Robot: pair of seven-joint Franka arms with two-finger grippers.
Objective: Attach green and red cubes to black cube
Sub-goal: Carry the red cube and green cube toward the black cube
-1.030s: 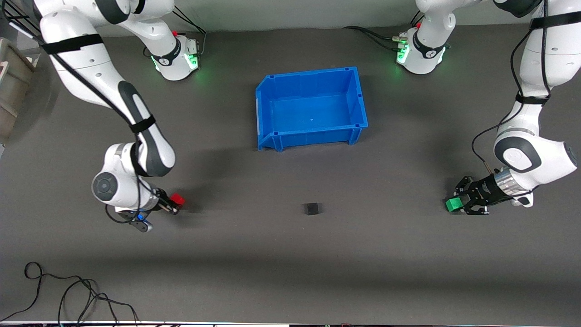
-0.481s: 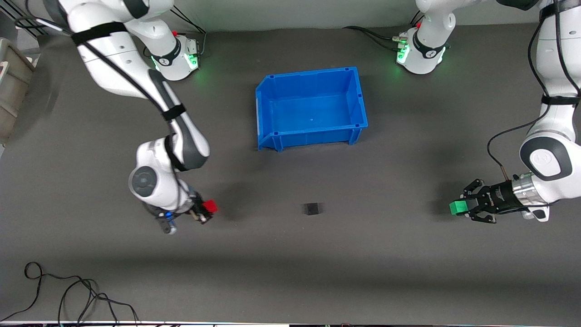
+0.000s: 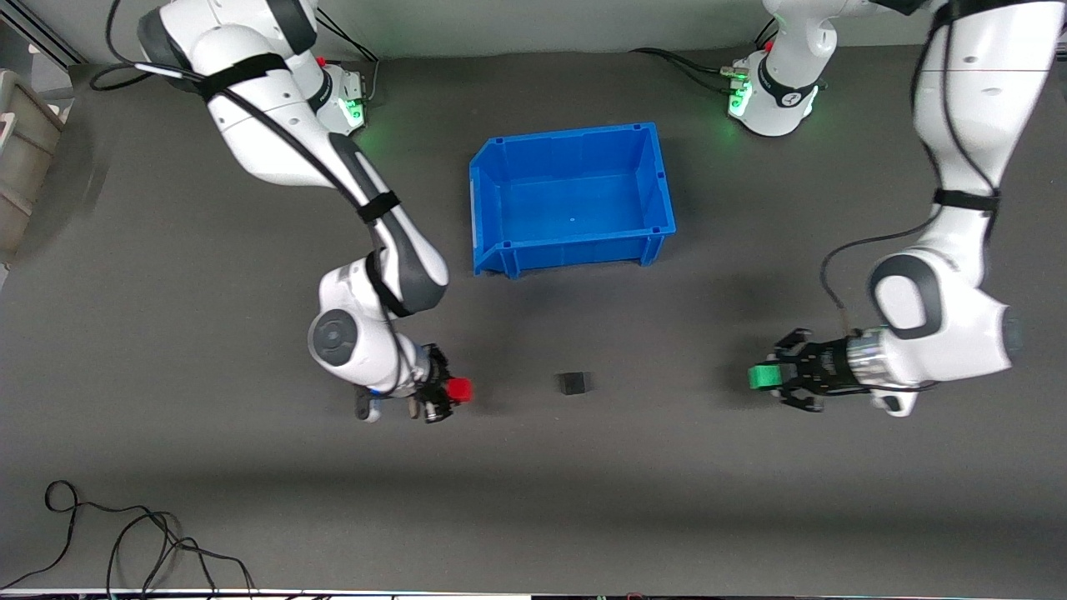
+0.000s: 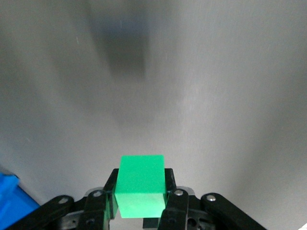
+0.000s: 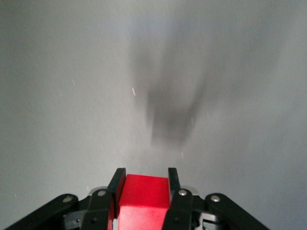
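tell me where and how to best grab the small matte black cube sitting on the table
Grip the small matte black cube from above, fingers on two facing side walls: it sits flat and alone on the grey table. Both are occupied: the right gripper holds the red cube, the left gripper the green cube.

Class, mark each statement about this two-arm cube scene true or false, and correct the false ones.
1. The left gripper holds the green cube. True.
2. The black cube lies inside the blue bin. False: it sits on the table, nearer the front camera than the bin.
3. The right gripper holds the red cube. True.
4. The red cube touches the black cube. False: bare table separates them.
5. The blue bin holds cubes. False: none show in it.
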